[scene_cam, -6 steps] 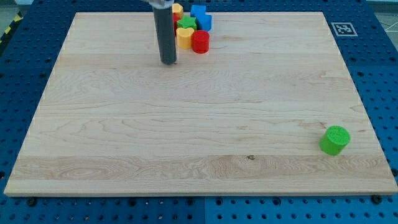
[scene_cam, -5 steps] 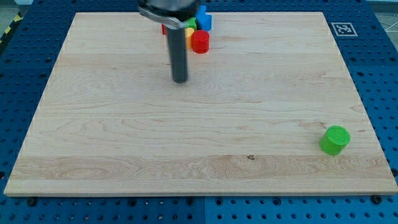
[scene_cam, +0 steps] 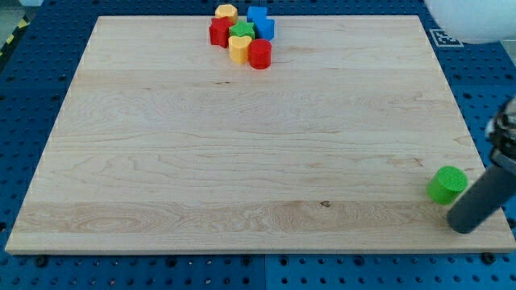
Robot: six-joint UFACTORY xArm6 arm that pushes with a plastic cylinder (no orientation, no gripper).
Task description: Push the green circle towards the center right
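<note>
The green circle (scene_cam: 447, 184) is a short upright cylinder on the wooden board (scene_cam: 258, 137), near the view's lower right corner. My tip (scene_cam: 463, 229) rests on the board just below and a little to the right of the green circle, close to it; I cannot tell whether they touch. The dark rod rises from the tip up towards the view's right edge.
A cluster of blocks sits at the view's top centre: a yellow hexagon (scene_cam: 226, 12), a red block (scene_cam: 218, 32), a green star (scene_cam: 241, 31), two blue blocks (scene_cam: 261, 21), a yellow heart (scene_cam: 239, 49) and a red cylinder (scene_cam: 260, 54). A marker tag (scene_cam: 445, 37) lies at top right.
My tip has swept from the board's upper left-centre, near the cluster, to the lower right corner. The green circle has shifted slightly right.
</note>
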